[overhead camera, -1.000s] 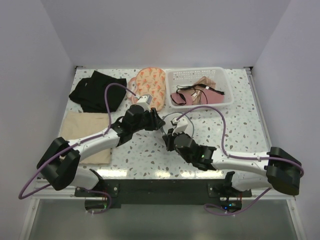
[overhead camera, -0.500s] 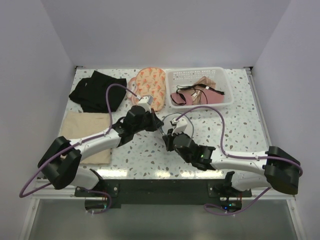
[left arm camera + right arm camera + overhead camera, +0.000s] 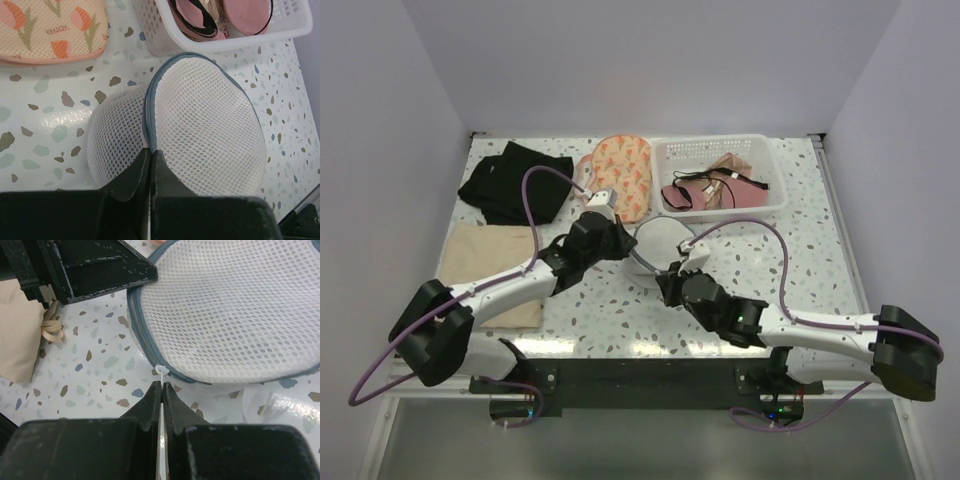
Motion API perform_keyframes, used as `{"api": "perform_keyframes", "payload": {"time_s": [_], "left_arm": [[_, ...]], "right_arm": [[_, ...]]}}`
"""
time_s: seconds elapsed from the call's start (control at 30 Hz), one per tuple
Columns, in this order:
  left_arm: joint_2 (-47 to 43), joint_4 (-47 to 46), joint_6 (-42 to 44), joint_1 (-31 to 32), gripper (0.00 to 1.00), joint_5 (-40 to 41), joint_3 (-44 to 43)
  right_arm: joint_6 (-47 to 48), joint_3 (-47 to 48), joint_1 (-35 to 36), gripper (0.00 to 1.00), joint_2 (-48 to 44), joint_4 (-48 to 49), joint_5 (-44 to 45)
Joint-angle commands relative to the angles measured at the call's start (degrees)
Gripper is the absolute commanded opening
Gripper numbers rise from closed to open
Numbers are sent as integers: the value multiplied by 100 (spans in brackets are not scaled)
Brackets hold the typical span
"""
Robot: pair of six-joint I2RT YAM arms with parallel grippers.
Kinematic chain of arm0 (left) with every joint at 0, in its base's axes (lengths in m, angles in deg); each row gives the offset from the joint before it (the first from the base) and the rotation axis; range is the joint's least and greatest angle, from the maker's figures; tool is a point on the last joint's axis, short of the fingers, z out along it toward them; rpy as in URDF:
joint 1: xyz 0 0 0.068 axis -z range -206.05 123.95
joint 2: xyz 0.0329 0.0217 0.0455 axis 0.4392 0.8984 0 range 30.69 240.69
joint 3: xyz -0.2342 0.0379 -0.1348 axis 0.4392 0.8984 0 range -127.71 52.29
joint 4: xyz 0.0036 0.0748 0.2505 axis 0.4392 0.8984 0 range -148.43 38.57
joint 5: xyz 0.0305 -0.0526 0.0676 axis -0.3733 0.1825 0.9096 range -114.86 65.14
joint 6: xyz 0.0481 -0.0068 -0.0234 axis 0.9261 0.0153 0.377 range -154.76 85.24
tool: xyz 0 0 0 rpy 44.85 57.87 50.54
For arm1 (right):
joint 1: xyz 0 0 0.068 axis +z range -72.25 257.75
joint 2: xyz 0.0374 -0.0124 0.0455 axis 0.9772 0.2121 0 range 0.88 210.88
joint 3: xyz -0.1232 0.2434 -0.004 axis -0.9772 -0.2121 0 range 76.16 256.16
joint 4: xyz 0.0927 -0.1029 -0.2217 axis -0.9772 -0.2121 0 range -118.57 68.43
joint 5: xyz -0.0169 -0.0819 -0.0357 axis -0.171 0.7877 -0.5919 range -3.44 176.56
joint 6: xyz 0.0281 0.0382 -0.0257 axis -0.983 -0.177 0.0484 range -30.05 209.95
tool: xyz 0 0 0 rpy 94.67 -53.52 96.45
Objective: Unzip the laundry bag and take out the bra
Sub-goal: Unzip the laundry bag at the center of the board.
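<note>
"Where does the bag lie?"

"The domed white mesh laundry bag (image 3: 655, 238) sits on the speckled table (image 3: 800, 250), just in front of the white plastic basket (image 3: 740, 208), between both grippers."

"The left one?"

"The left gripper (image 3: 151, 156) is pinched tight on the bag's grey-blue zip band (image 3: 148, 110)."

"And the right?"

"The right gripper (image 3: 162, 387) is closed flat, its tips nipping the small white zipper pull (image 3: 160, 371) at the bag's edge."

"The bra?"

"I cannot tell through the mesh."
</note>
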Motion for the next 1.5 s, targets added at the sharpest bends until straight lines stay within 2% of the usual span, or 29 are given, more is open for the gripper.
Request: {"api": "perform_keyframes", "payload": {"time_s": [0.0,0.47,0.73,0.87,1.2,1.33,1.47], "left_arm": [[-261,89,211,-32,0,527,-88],[-551,265,193,-32,0,439,149],[-840,265,149,-32,0,132,536],[-990,-226,272,-6,0,-394,1035],[-1402,-1210,571,310,0,-835,2083],[-1667,-1396,659,477,12,-861,2356],[-1886,-1536,650,574,19,-923,2627]], "right_arm": [[-269,-172,12,0,-387,-350,444],[-832,-401,3,0,-809,-1159,1191],[-981,-436,-6,0,-871,-1229,1314],[-946,-436,3,0,-853,-1229,1306],[-603,-366,-6,0,-616,-1229,1024],[-612,-375,-6,0,-572,-1229,1016],[-595,-314,3,0,-440,-1229,989]]}}
